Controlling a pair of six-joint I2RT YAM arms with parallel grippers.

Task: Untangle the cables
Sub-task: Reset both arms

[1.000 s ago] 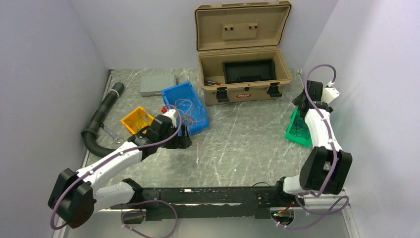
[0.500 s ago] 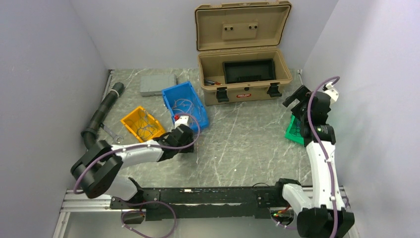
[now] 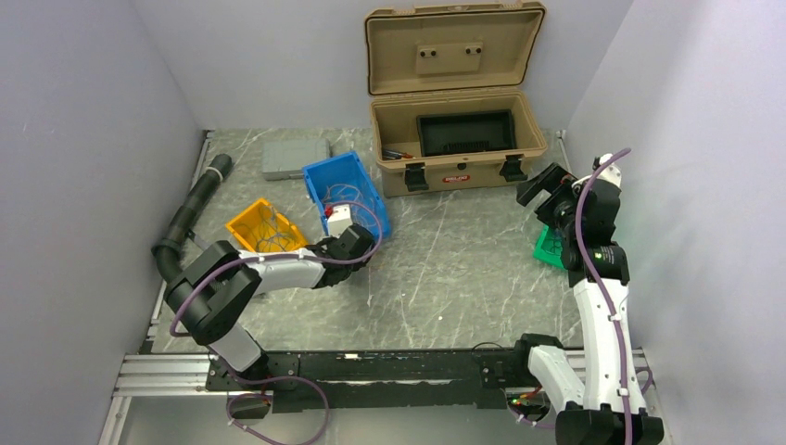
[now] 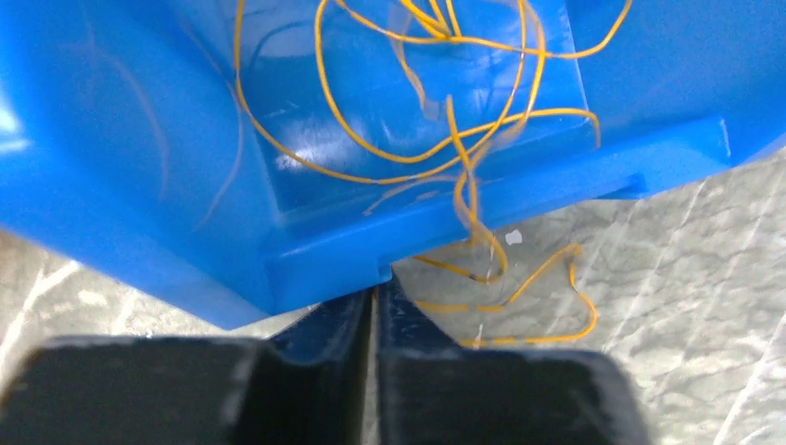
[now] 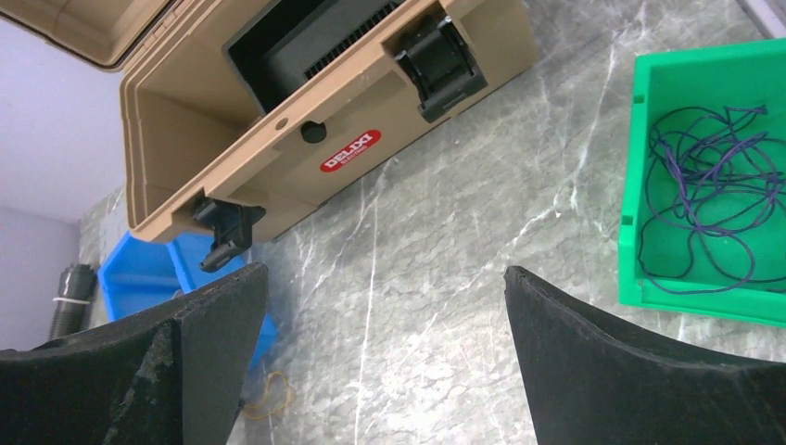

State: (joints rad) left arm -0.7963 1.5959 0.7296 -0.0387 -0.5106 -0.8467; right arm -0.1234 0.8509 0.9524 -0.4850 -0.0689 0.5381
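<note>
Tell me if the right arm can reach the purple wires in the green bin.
Probably yes: the right claw hangs open near the green bin, whose open top leaves the purple wires uncovered.

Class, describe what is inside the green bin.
A loose tangle of purple cables lies in the green bin. From above, the right arm covers most of it.
</note>
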